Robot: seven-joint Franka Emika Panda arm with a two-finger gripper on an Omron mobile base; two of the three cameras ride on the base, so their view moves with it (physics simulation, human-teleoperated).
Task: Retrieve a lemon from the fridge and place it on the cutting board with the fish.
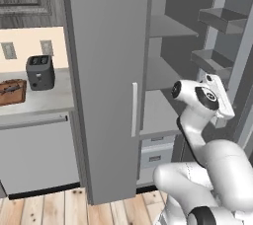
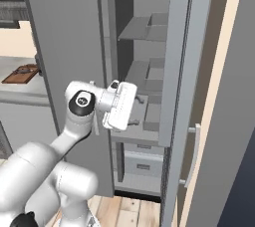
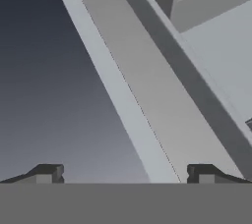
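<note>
One fridge (image 1: 106, 71) with two drawers (image 1: 155, 152) and three door bins (image 1: 217, 36), one toaster (image 1: 40, 72), one board (image 1: 12, 92), and two wall outlets (image 1: 9, 50).

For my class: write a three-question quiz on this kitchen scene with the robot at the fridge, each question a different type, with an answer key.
1. True or false: the fridge's right door stands open.
2. Multiple choice: What sits on the counter just right of the cutting board? A) a kettle B) a toaster C) a bowl
3. Short answer: Are the gripper's jaws apart or together, and is anything between them?

Key
1. True: shelves and door bins are exposed.
2. B
3. Apart; nothing is between them. The hand view looks along a grey fridge edge.
</note>
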